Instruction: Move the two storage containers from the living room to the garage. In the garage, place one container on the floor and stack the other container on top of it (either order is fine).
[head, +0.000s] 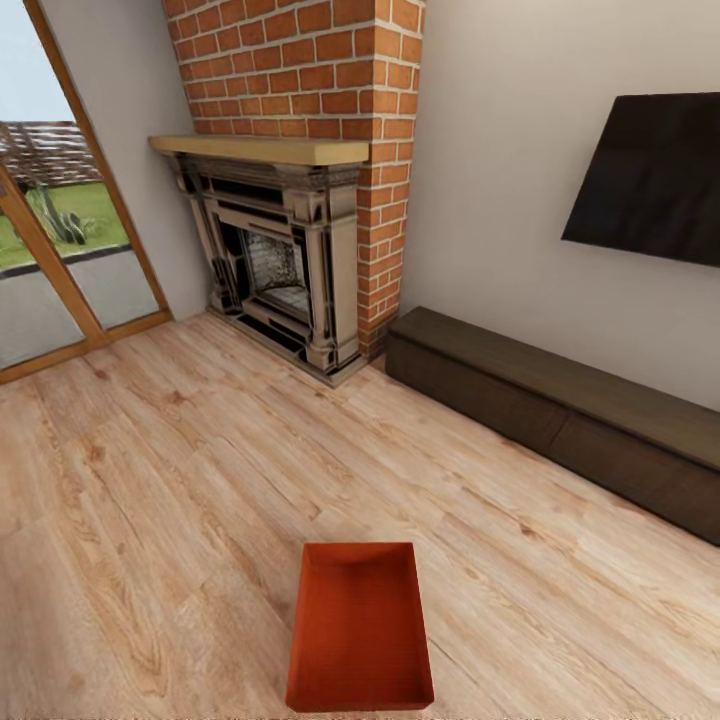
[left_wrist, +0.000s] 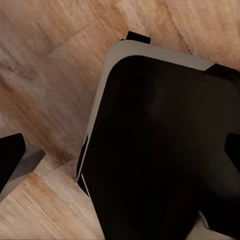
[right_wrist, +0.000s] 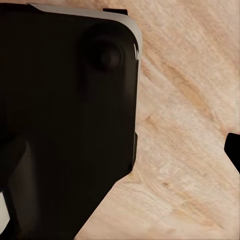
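Observation:
One orange-red lidless storage container (head: 360, 630) rests on the light wood-plank floor (head: 150, 500) of the living room, low and central in the head view, close in front of me. It is empty and nothing touches it. In the left wrist view my left gripper (left_wrist: 121, 155) hangs open over the robot's dark base (left_wrist: 160, 150), one finger (left_wrist: 10, 160) at each side edge. In the right wrist view my right gripper (right_wrist: 125, 155) is open over the base (right_wrist: 65, 110), with one fingertip (right_wrist: 234, 150) visible over bare planks. The garage is out of view.
A red-brick fireplace (head: 290, 250) stands in the far corner. A long low dark cabinet (head: 560, 410) runs along the right wall under a black screen (head: 650, 180). Wood-framed glass doors (head: 60, 250) are at far left. Open plank floor lies between them and the container.

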